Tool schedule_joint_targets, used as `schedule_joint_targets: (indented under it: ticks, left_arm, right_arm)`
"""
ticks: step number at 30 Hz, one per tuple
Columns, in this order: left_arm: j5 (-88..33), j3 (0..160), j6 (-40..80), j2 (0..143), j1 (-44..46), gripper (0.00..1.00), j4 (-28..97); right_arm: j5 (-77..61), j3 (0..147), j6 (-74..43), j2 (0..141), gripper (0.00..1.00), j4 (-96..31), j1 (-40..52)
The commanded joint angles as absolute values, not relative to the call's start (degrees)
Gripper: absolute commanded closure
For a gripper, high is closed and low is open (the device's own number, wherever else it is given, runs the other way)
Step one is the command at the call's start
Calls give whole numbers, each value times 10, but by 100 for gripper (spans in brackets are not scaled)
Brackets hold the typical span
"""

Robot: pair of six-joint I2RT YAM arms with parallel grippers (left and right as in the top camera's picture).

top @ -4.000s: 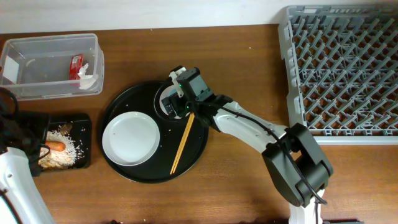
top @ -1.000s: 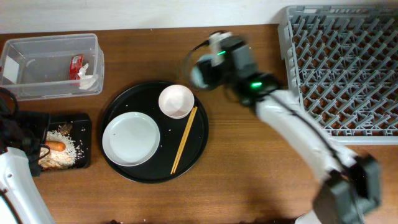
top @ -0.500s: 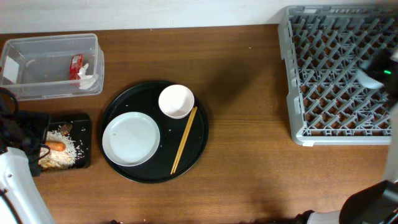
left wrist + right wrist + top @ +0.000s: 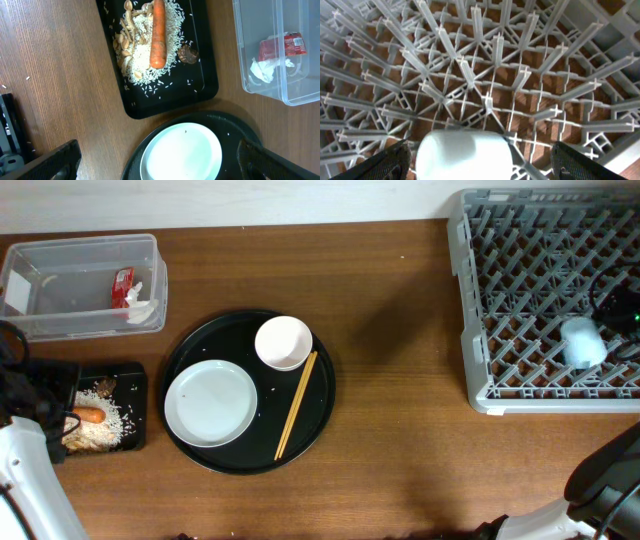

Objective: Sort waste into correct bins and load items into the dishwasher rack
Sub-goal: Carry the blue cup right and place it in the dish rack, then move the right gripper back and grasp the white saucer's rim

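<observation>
Overhead, over the wooden counter (image 4: 400,480): grey rack (image 4: 540,300) at the far right corner, with the pale-blue cup (image 4: 583,342) down among the pegs toward the rack's near right side. Seen closer from the right wrist as a pale rounded shape low on the grid. Right claw (image 4: 485,161) spread wide above it, one finger either side; finger at frame left close to the cup wall, the other well apart. Open, gripping nothing.

At the far left corner, clear tub (image 4: 80,285) holding a red sachet (image 4: 123,283) and a crumpled tissue (image 4: 140,308) against its right end. Just nearer along the left edge, black tray (image 4: 140,375) with rice (image 4: 100,425), a carrot (image 4: 90,416) lying on the rice, and a brown lump (image 4: 188,55) beside them.

Near mid-counter, left of centre, round tray (image 4: 320,410) carrying the white plate (image 4: 211,402) on its left half, the small dish (image 4: 283,342) at its far side just beside the plate, and chopsticks (image 4: 295,406) laid slantwise to the right of both. All three well apart from the rack.

From the left wrist: left claw (image 4: 165,165) wide open, hanging above the plate's edge and the near end of the black tray, empty, touching nothing visible.
</observation>
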State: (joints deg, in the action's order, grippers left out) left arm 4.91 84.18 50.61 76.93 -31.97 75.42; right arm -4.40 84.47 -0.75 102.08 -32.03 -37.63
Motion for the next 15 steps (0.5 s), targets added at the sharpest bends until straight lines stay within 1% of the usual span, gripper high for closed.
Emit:
schedule_joint_targets:
  ticks: [1,4,9,11,13,15]
  left_arm:
    - [52,843,512,765,-322,1,754]
    - [52,843,512,765,-322,1,754]
    - [52,843,512,765,-322,1,754]
    - [52,843,512,765,-322,1,754]
    - [52,843,512,765,-322,1,754]
    - [52,843,512,765,-322,1,754]
  right_arm:
    - [-107,882,-8,985,11,-333,-375]
    - [-163,904,-24,955,11,-347,-365]
    - [-192,925,-24,874,11,-374,-284]
    - [-207,925,-23,850,11,-385,-238]
    - [-243,925,-23,829,11,-406,-161]
    - [-277,925,-23,828,5,-425,-82]
